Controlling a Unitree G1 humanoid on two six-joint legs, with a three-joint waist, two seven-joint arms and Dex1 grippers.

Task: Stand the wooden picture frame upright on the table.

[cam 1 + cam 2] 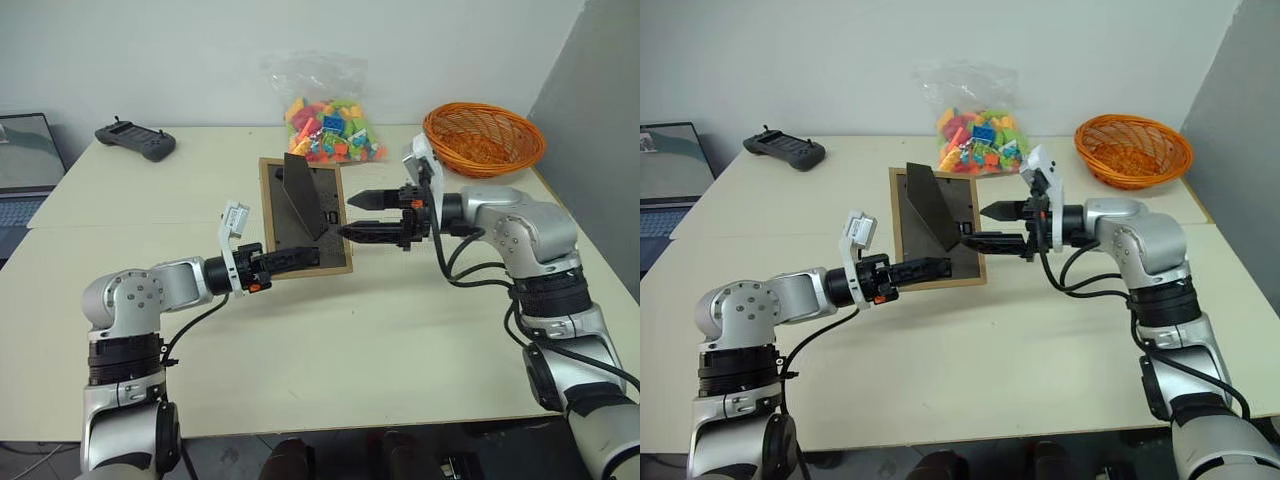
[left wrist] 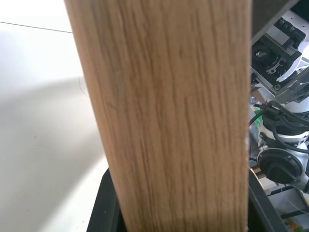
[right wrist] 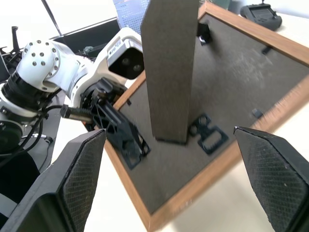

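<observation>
Right wrist view: wooden picture frame (image 3: 227, 111) back-up, stand unfolded.

No writing, label, brand or number is showing legibly anywhere in these views. The laptop screen (image 1: 675, 160) at the counter's edge is displaying content too small to read, and the handheld controller (image 1: 136, 140) is carrying no readable markings.

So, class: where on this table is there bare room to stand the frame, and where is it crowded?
Bare: the near table between both arms, and the left stretch below the controller. Crowded: the far edge, with the bag of toy bricks and orange basket, behind the wooden picture frame.
</observation>
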